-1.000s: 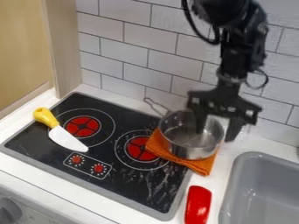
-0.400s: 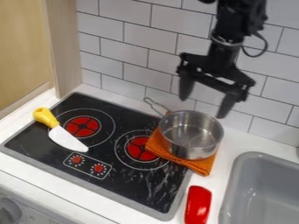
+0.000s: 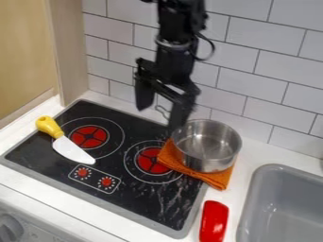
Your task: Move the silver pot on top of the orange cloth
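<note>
Diagonally below the fingers (image 3: 180, 112) sits the pot (image 3: 207, 146).

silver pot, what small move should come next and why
Probably raise the open end effector a little, away from the saucepan: the pan rests upright on the orange cloth, so the task looks done, and the end effector holds nothing.

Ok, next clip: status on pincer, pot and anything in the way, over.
Pincer open and empty, picture-left of pot. Pot upright on orange cloth. Knife on stove, clear of pot.
</note>
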### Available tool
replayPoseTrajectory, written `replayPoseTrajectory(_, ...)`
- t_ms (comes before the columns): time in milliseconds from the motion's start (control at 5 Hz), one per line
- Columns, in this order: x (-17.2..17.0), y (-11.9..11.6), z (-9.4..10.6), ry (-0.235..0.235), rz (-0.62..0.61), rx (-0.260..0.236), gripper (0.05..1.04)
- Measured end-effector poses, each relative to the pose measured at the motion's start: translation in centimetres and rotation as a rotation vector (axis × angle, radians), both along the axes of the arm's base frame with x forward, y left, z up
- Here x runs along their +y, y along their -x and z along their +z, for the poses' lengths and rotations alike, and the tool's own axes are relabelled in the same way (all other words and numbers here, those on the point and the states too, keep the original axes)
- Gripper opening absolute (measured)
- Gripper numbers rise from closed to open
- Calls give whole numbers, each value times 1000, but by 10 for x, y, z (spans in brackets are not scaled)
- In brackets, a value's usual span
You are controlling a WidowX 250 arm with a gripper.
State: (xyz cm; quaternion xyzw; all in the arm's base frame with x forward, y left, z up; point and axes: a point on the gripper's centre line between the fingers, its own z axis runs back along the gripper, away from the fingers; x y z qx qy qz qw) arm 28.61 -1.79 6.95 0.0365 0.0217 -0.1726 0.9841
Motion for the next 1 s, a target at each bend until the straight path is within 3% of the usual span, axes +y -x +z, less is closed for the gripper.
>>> replayPoseTrajectory(200, 42, 18, -12, 6, 23, 40, 999)
replayPoseTrajectory(400, 67, 16, -12, -12, 99, -13, 999)
replayPoseTrajectory(1000, 116, -9, -40, -13, 230, -9, 999)
